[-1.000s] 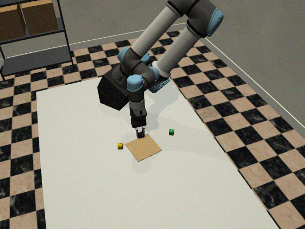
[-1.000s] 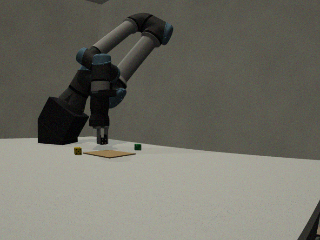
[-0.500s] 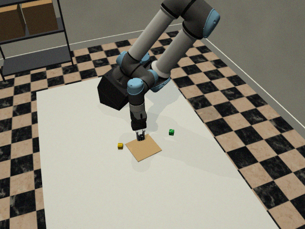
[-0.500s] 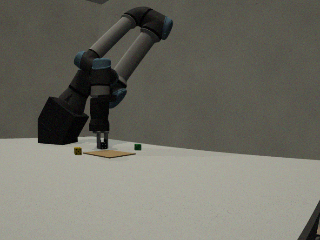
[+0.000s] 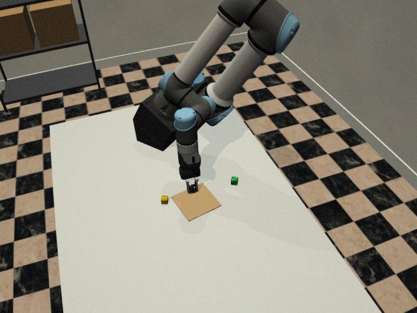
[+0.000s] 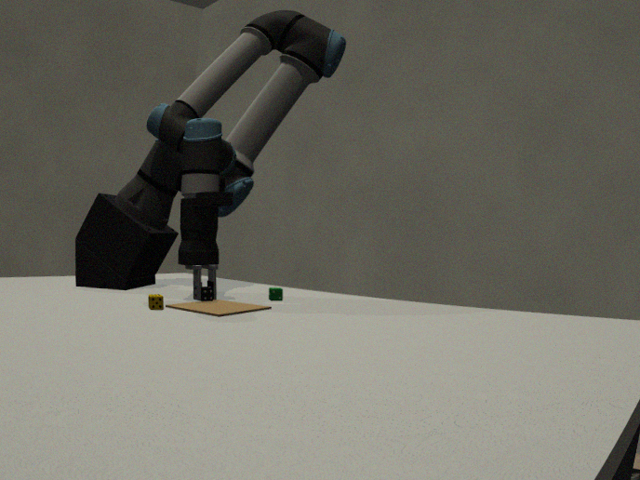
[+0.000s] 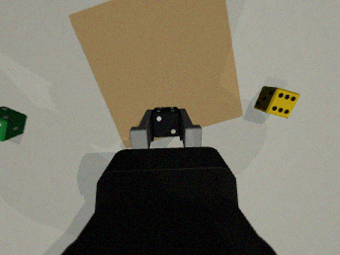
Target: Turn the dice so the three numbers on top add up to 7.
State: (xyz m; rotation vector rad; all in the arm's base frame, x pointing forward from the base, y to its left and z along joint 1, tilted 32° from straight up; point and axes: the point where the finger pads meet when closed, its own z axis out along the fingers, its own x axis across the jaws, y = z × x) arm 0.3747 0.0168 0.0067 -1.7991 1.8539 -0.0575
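Note:
My gripper [image 5: 192, 188] [image 6: 205, 292] [image 7: 166, 119] points down and is shut on a black die [image 5: 192, 190] [image 6: 206, 294] [image 7: 166, 124]. The face turned up to the wrist camera shows two pips. The black die is low at the back edge of the tan mat [image 5: 196, 205] [image 6: 220, 308] [image 7: 158, 59]; whether it touches is unclear. The mat lies flat. A yellow die [image 5: 164, 199] [image 6: 155, 301] [image 7: 283, 103] lies flat off the mat, six on top. A green die [image 5: 234, 181] [image 6: 275, 294] [image 7: 12, 124] lies off the mat's other side, cut by the wrist view's edge; its top number is unclear.
The white table [image 5: 117, 252] [image 6: 310, 387] bears the mat and dice. The black arm base [image 5: 153, 124] [image 6: 118, 247] stands at the back. A shelf with boxes [image 5: 53, 23] is beyond the table in the top view.

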